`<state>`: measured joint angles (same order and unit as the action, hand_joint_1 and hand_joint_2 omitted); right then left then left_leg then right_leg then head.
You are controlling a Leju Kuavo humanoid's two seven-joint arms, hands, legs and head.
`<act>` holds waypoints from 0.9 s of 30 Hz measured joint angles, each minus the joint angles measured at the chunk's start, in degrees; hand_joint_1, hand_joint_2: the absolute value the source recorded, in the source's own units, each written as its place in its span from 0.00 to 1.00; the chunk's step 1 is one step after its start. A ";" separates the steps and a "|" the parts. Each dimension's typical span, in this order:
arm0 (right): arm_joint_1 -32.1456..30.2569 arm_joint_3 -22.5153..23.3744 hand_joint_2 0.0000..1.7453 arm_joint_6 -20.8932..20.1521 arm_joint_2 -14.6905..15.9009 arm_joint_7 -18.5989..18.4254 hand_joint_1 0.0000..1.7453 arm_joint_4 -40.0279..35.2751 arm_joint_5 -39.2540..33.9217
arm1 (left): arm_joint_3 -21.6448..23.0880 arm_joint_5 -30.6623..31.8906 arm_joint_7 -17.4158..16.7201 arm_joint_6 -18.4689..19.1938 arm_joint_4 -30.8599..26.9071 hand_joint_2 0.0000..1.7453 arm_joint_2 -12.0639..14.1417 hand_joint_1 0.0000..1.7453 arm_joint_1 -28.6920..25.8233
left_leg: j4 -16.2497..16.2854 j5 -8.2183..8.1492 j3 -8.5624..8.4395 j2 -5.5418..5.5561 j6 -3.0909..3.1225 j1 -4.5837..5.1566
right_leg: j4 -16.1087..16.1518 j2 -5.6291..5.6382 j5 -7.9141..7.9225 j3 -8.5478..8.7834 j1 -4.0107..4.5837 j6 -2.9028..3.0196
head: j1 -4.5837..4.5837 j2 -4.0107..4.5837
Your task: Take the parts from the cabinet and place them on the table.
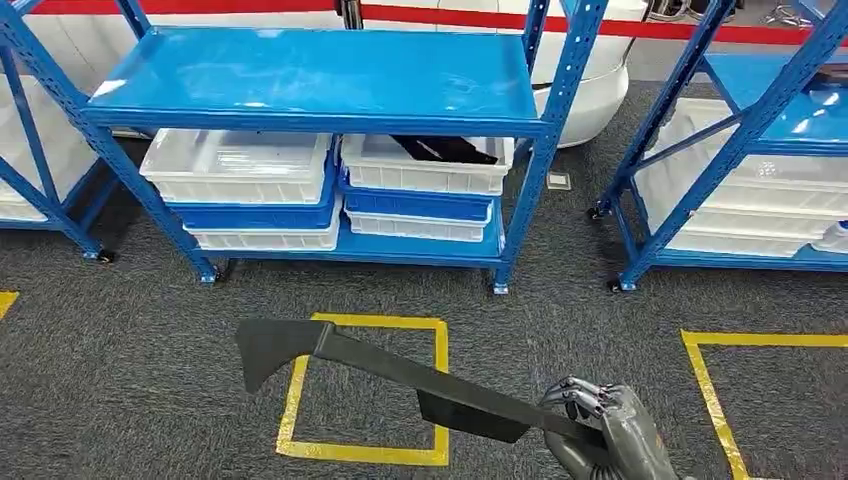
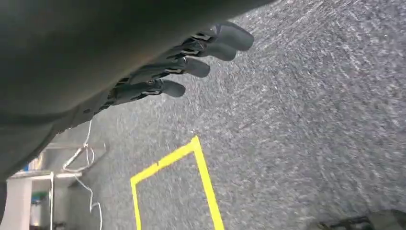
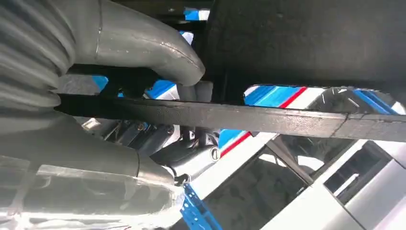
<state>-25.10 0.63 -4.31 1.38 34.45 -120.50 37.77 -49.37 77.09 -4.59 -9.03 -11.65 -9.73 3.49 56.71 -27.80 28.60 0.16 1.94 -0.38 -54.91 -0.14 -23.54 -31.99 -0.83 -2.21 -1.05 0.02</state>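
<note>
ahead of us the blue rack [image 1: 330, 80] stands across the way, its top shelf bare and open from above. under it, stacked bins [image 1: 240, 190] fill the lower level, leaving just a low gap beneath the shelf; a black part [image 1: 445, 150] lies in the right top bin. the rack posts [image 1: 545, 150] flank that gap. a second rack [image 1: 740, 150] stands right, with carpet [image 1: 120, 330] between. our right hand [image 1: 600, 425] grips a long black part [image 1: 400, 375] slanting across the carpet before us.
</note>
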 joint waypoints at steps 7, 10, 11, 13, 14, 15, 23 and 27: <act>0.27 -0.04 1.00 0.02 -0.31 0.00 1.00 -0.13 0.02 | 0.13 0.07 0.07 0.13 0.00 0.00 -0.07 0.00 0.17 | -0.63 3.62 3.88 -0.61 1.66 0.38 | -18.50 0.07 -9.99 -6.72 -0.19 0.65 | 0.44 0.00; 0.39 -0.04 1.00 0.02 -0.41 0.00 1.00 -0.13 0.11 | 0.17 0.07 0.07 0.17 0.00 0.00 -0.15 0.00 0.19 | -0.62 4.64 4.81 -0.50 1.32 0.68 | -3.01 0.04 -5.85 3.65 -0.02 0.16 | 0.48 0.00; 0.49 -0.04 1.00 0.02 -0.41 0.00 1.00 -0.13 0.20 | 0.17 0.04 0.09 0.17 0.00 0.00 -0.26 0.00 0.19 | -0.58 4.80 4.88 -0.51 1.21 0.65 | 0.00 0.01 -5.83 5.69 0.14 0.57 | 0.42 0.00; 0.79 -0.07 1.00 0.02 -0.41 0.00 1.00 -0.11 0.26 | 0.15 0.04 0.09 0.07 0.00 0.00 -0.35 0.00 0.17 | -0.62 5.32 5.17 -0.62 0.67 1.01 | 1.24 -0.11 -5.32 6.75 0.80 0.81 | 0.33 0.00; 0.84 -0.04 1.00 0.02 -0.41 0.04 1.00 -0.11 0.26 | 0.15 0.02 0.15 -0.07 0.00 0.00 -0.35 0.00 0.17 | -0.47 5.64 5.21 -0.61 0.42 1.09 | 1.48 -0.03 -5.06 5.89 0.86 0.87 | 0.44 0.00; 0.99 -0.07 1.00 0.02 -0.41 0.09 1.00 -0.09 0.31 | 0.15 0.02 0.24 -0.07 0.00 0.00 -0.37 0.00 0.18 | -0.48 5.80 5.24 -0.64 0.21 1.02 | 1.41 0.00 -4.97 5.43 0.93 1.01 | 0.42 0.00; 1.15 -0.15 1.00 0.09 -0.26 0.72 1.00 -0.06 0.15 | 0.17 0.13 1.70 0.04 0.00 0.00 -0.13 0.00 -0.11 | 17.48 -5.09 10.76 -0.17 -2.75 -0.79 | 1.37 -0.32 -2.46 3.32 -0.60 3.01 | 0.07 0.00; 1.51 -0.52 1.00 0.39 -0.52 0.87 1.00 -0.06 0.70 | 0.17 0.26 1.90 0.04 0.00 0.00 -0.02 0.00 -0.01 | 1.48 -0.76 0.65 0.08 -3.62 -1.79 | -0.49 -0.19 -2.55 1.82 -0.69 2.20 | 0.09 0.00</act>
<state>-23.59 0.11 -3.91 0.85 35.32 -120.56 38.47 -49.20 77.35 -2.69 -8.98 -11.65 -9.75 3.49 58.19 -28.56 29.25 0.24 -1.68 -2.17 -55.40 -0.33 -26.10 -30.17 -1.52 -0.01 -0.96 0.02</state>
